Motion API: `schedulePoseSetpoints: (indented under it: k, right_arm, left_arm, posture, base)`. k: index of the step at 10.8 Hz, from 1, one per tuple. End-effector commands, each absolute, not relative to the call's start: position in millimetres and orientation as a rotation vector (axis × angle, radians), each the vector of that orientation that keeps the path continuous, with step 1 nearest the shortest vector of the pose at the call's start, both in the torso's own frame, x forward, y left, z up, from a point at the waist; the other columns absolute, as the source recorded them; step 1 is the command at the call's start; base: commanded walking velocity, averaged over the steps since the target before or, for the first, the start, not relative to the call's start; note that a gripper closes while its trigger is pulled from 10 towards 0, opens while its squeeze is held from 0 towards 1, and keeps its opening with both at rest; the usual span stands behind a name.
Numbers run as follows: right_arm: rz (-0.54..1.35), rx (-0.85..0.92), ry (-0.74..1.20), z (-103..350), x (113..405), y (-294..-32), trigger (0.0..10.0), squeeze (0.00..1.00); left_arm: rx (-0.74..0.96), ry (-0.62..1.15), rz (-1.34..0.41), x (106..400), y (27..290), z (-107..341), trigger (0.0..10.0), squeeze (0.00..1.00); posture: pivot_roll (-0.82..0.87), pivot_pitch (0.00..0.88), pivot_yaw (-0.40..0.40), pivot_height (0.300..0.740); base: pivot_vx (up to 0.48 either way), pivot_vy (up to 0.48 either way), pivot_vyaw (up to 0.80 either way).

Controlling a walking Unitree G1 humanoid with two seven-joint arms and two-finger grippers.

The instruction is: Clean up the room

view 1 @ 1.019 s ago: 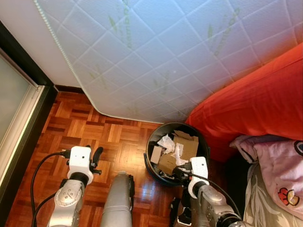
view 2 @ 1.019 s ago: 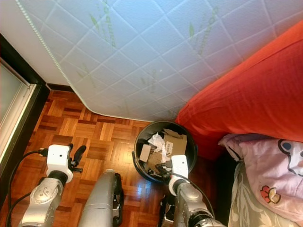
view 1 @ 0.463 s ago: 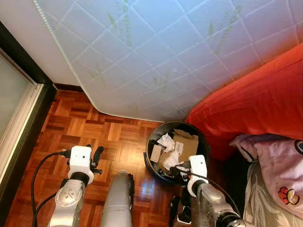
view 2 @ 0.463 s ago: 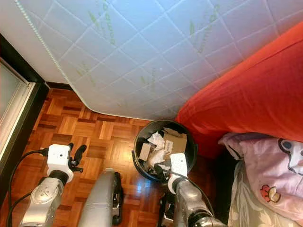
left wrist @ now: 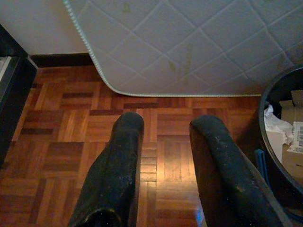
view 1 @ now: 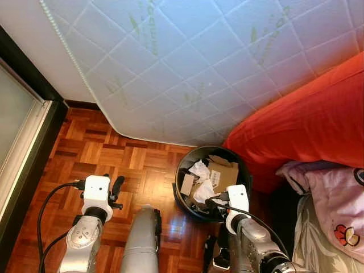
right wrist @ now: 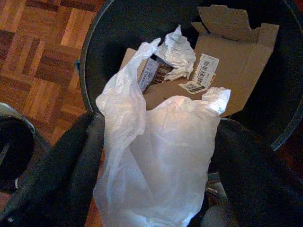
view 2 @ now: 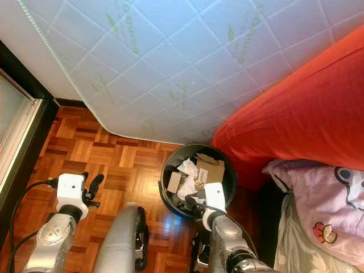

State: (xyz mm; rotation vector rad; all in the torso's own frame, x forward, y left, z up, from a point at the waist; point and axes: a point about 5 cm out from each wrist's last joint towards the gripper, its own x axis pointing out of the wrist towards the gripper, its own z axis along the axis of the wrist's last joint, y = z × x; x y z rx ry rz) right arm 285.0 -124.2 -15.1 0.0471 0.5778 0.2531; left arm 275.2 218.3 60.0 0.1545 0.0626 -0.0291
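A round black trash bin stands on the parquet floor, holding cardboard, crumpled paper and labelled scraps. My right gripper hangs just over the bin's near rim. Its fingers are spread wide, and a thin white plastic bag lies loose between them, drooping over the bin's contents. The same bag is at the bin's near side in the left eye view. My left gripper is open over bare floor to the left of the bin, with nothing in it.
A quilted white mattress leans just behind the bin. Red bedding rises on the right, with pink printed cloth below it. A dark sliding-door frame runs along the left. Parquet floor lies between the door and the bin.
The white bag has spread out between the right gripper's fingers and now droops into the bin. The right wrist has shifted slightly sideways. The left arm has not moved.
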Motion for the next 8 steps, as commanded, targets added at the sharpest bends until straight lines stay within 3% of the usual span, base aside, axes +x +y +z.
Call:
schedulePoseSetpoints:
  k: [1,2,3,5,8]
  right_arm:
    - [0.242,0.033,0.644,-27.5,272.1,-126.7,10.0,1.0]
    - [0.232,0.017,0.641,-27.2,272.6,-127.4,10.0,0.99]
    - [0.241,-0.039,0.656,-27.6,272.9,-127.8,10.0,0.0]
    - [0.266,-0.149,0.657,-26.7,274.6,-128.2,10.0,0.0]
    - [0.228,-0.046,0.63,-22.1,279.4,-129.7,10.0,0.0]
  left_arm:
    - [0.154,0.119,-0.03,266.8,218.0,48.4,10.0,0.0]
    - [0.154,0.119,-0.03,266.4,218.1,48.3,10.0,0.0]
    - [0.155,0.12,-0.031,266.4,218.2,48.2,10.0,0.0]
    - [0.156,0.12,-0.034,266.9,217.5,48.3,10.0,0.0]
    - [0.155,0.121,-0.031,267.5,217.4,47.5,10.0,0.0]
  posture:
    - [0.33,0.384,-0.046,0.627]
    - [0.33,0.386,-0.045,0.627]
    - [0.33,0.385,-0.044,0.627]
    - [0.33,0.386,-0.044,0.627]
    - [0.33,0.378,-0.046,0.627]
  base:
    - [0.0,0.0,0.0]
    - [0.0,0.0,0.0]
    - [0.0,0.0,0.0]
    - [0.0,0.0,0.0]
    - [0.0,0.0,0.0]
